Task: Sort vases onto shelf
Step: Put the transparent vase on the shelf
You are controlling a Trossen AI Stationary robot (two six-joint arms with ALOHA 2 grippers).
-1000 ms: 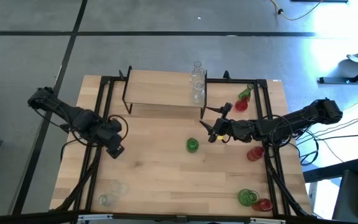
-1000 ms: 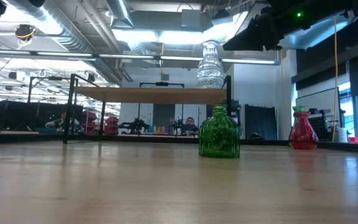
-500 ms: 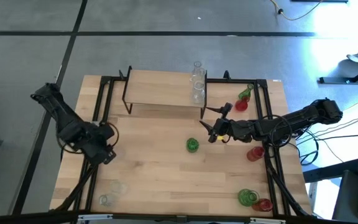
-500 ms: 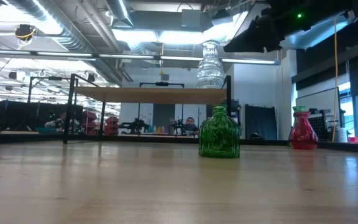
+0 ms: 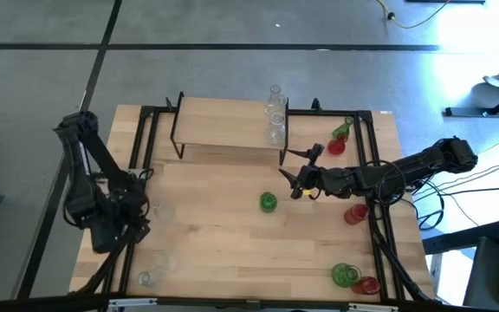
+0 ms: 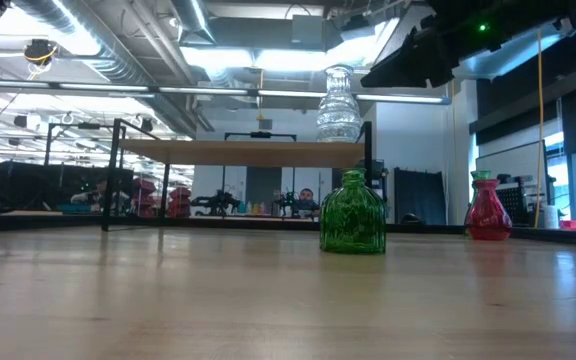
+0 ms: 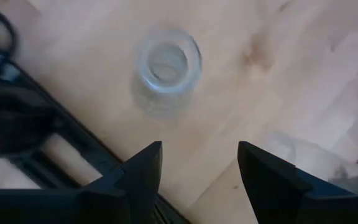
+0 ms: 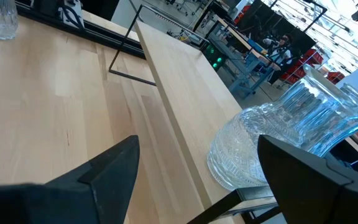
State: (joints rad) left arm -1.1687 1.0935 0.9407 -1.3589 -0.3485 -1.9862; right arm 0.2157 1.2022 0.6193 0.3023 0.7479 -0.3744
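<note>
My left gripper (image 5: 126,227) (image 7: 197,149) hangs open over the table's left side, touching nothing. Its wrist view looks down on a clear vase (image 7: 166,62) standing on the table, with a second clear vase (image 7: 309,155) beside it. Two clear vases (image 5: 156,262) stand near the near-left corner. My right gripper (image 5: 297,184) (image 8: 197,140) is open in the air by the shelf's right end. The shelf (image 5: 223,126) (image 6: 238,151) carries clear vases (image 5: 275,120) (image 8: 278,137) (image 6: 338,105) at that end. A green vase (image 5: 268,202) (image 6: 353,212) stands on the table below the right gripper.
Red vases (image 5: 354,213) (image 5: 336,146) (image 6: 488,207) and green ones (image 5: 345,275) (image 5: 343,130) stand along the table's right side, another red one (image 5: 368,284) at the near-right corner. Black frame rails (image 5: 141,156) run along both sides. Bare wood lies in the table's middle.
My left arm has swung from the table's middle-left toward the left and near edges, its gripper travelling toward the clear vases by the near-left corner. The right arm and all the vases have kept still.
</note>
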